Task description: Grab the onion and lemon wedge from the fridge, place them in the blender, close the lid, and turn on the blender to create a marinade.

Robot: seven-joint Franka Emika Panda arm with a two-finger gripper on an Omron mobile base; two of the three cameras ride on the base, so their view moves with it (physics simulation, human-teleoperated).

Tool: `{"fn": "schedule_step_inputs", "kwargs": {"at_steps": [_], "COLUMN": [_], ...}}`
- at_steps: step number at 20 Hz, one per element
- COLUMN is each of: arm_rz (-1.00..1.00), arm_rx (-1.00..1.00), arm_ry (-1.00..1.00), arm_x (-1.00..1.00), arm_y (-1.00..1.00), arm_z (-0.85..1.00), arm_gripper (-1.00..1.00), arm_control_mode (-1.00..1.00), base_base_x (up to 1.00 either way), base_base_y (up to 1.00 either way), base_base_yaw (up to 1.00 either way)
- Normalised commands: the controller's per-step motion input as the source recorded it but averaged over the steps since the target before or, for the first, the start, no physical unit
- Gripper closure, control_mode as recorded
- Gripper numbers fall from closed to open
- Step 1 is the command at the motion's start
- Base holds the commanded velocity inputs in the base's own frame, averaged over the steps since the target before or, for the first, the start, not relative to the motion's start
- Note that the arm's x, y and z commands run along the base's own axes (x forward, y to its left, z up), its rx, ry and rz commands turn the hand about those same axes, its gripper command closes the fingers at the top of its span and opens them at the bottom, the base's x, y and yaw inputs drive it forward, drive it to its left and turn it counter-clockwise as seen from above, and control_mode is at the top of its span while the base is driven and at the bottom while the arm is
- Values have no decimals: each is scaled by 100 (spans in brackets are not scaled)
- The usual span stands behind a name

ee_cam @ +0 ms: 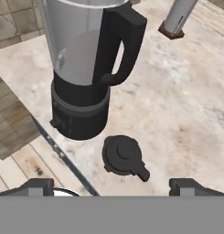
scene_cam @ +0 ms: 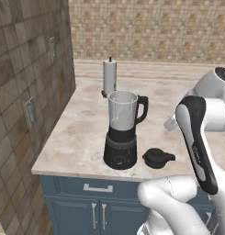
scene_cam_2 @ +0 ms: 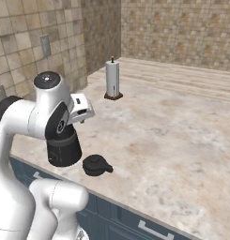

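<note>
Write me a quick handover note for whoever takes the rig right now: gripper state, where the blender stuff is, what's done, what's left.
Gripper: open, holding nothing, hanging above the counter near the lid.
Blender: upright near the counter's front edge, jar open on top; nothing visible inside it.
Lid: off, lying on the counter just beside the blender base.
Paper roll: standing behind the blender, apart from it.
Done: nothing that can be seen toward the marinade.
Left: fetch onion and lemon wedge from the fridge, drop them in the jar, fit the lid, turn the front dial.
</note>
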Motion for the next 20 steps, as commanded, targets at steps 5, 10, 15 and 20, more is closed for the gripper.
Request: {"fn": "schedule_step_inputs", "kwargs": {"at_steps": [5, 10, 15, 20], "arm_rz": [-2, -2, -1, -2], "arm_rx": [13, 10, 0, 0], "arm_ry": [3, 10, 30, 31], "arm_x": [0, 0, 0, 14], "arm_y": [0, 0, 0, -5], "arm_z": [-54, -47, -18, -16], "arm_gripper": [-100, -100, -100, -100], "arm_control_mode": [-100, -100, -100, -100], "base_base_x": [0, 0, 0, 0], "base_base_y": [0, 0, 0, 0], "base_base_yaw": [0, 0, 0, 0]}}
